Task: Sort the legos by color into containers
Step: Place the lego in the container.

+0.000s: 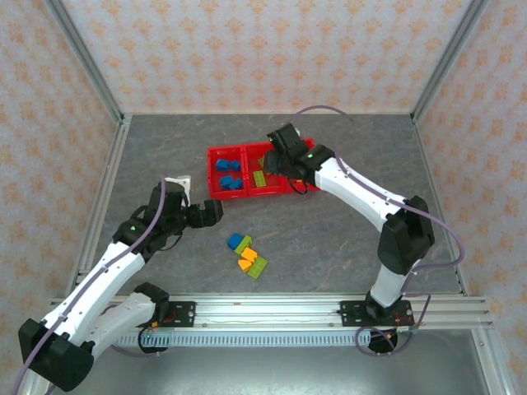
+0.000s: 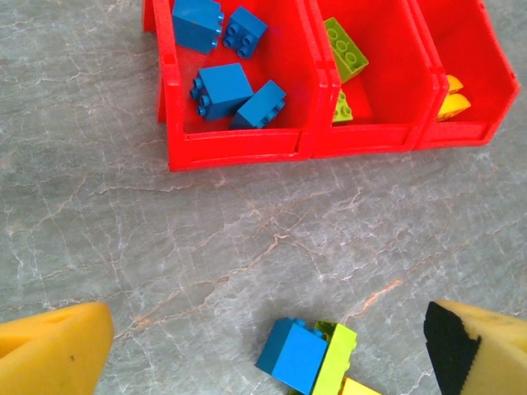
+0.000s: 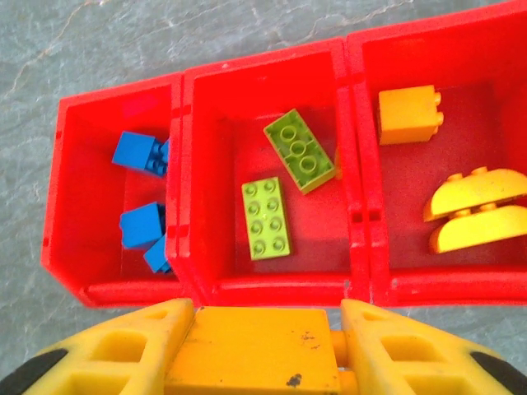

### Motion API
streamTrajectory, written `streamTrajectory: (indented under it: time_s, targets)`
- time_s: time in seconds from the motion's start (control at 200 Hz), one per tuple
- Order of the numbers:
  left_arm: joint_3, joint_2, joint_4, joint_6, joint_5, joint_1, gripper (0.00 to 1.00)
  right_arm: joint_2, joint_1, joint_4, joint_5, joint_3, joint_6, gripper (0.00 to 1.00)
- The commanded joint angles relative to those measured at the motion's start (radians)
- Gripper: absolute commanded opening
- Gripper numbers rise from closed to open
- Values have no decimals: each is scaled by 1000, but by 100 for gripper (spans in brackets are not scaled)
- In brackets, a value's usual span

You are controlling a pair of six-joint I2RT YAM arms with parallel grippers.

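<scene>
Grey table (image 3: 82, 41), right fingers (image 3: 123, 350) clamp orange lego (image 3: 255, 350) (seen from wrist)

My grey marbled bench (image 1: 329, 239) carries the row of red containers (image 2: 239, 148) and, nearer me, a cluster of loose legos (image 1: 247, 255).

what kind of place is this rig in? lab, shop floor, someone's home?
Most likely a lab test cell, not a home: patterned wall panels in an aluminium frame box in a grey tabletop, with a robot mounting rail along its near edge.
</scene>
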Motion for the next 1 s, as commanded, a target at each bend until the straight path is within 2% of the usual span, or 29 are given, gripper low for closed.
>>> streamTrajectory:
  time_s: [0.0,0.175,0.345,0.48,0.686,0.996]
  targets:
    - [-18,-25,-8,-23,-35,-3,99,23,-44,19,-34,38,-43,30]
    - [-7,44,-21,-27,-75,-4,99,105,-134,42,-109,112,-52,30]
    - [-3,89,-30,-14,-48,-6,99,217,-183,-10,-83,239,-100,31]
    - [-5,96,-32,-24,-81,-5,100,277,-218,-15,-55,281,-109,31]
    - [-1,132,-45,-29,-93,-5,99,306,-251,-19,-61,268,-89,32]
    - [-4,193,-15,-22,-68,-6,99,261,-258,58,-95,98,-53,39]
